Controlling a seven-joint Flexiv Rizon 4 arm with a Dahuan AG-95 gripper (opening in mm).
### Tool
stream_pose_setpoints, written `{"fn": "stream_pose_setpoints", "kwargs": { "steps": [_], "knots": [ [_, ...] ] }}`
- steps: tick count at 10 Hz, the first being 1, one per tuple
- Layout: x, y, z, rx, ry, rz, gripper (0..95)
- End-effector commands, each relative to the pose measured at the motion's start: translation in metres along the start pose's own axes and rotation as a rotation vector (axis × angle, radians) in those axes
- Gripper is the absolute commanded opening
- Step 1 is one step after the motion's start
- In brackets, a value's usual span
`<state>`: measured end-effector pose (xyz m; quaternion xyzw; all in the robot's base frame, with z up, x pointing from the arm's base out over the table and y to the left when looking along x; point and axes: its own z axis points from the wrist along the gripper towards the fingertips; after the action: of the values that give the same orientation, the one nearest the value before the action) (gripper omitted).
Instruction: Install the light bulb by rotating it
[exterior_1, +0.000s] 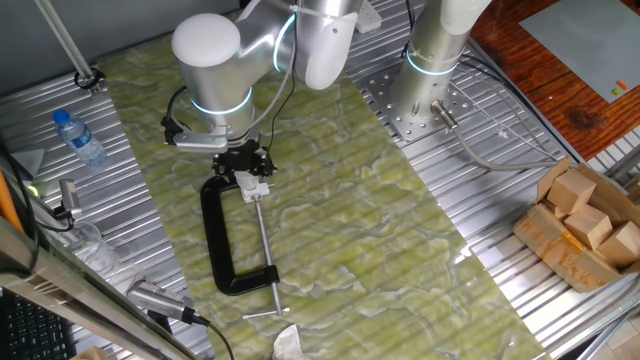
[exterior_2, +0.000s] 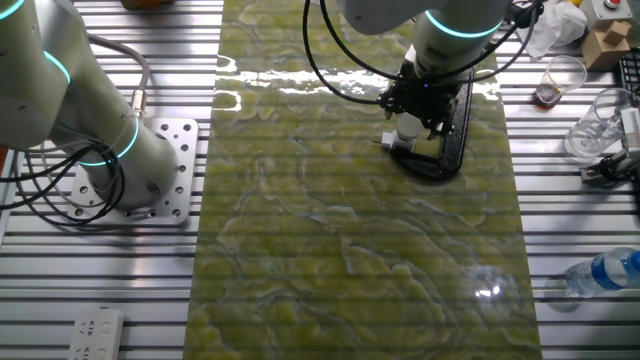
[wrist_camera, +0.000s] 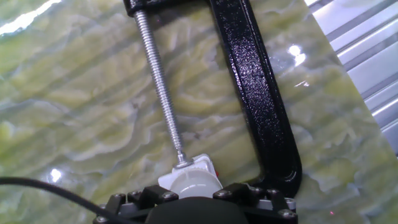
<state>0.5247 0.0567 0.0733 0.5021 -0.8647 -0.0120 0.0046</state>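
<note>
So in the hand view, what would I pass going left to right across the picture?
Black cable → threaded clamp screw → white socket fitting → black C-clamp frame → ribbed metal table.

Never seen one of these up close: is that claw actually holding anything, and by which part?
It cannot be told for sure. The claw sits down over the light bulb in the white socket inside the black C-clamp, but its fingertips are hidden.

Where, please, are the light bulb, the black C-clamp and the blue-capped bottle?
light bulb (wrist_camera: 194, 185), hand view, its rounded white top.
black C-clamp (exterior_1: 213, 240), one fixed view, its long spine.
blue-capped bottle (exterior_1: 78, 139), one fixed view, its clear body.
</note>
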Motion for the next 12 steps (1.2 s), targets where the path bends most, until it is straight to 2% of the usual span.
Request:
{"fn": "stream_pose_setpoints", "kwargs": {
  "steps": [1, 2, 3, 5, 10, 12],
  "knots": [
    [0.0005, -0.0002, -0.0001, 0.002, 0.002, 0.001, 57.0],
    [0.0005, -0.0002, -0.0001, 0.003, 0.003, 0.001, 38.0],
    [0.0005, -0.0002, 0.0, 0.004, 0.003, 0.002, 38.0],
    [0.0005, -0.0002, 0.0, 0.005, 0.001, 0.014, 0.0],
    [0.0005, -0.0002, 0.0, 0.001, 0.0, 0.122, 0.0],
    [0.0006, -0.0001, 0.0006, -0.009, -0.001, 0.276, 0.0]
  ]
}}
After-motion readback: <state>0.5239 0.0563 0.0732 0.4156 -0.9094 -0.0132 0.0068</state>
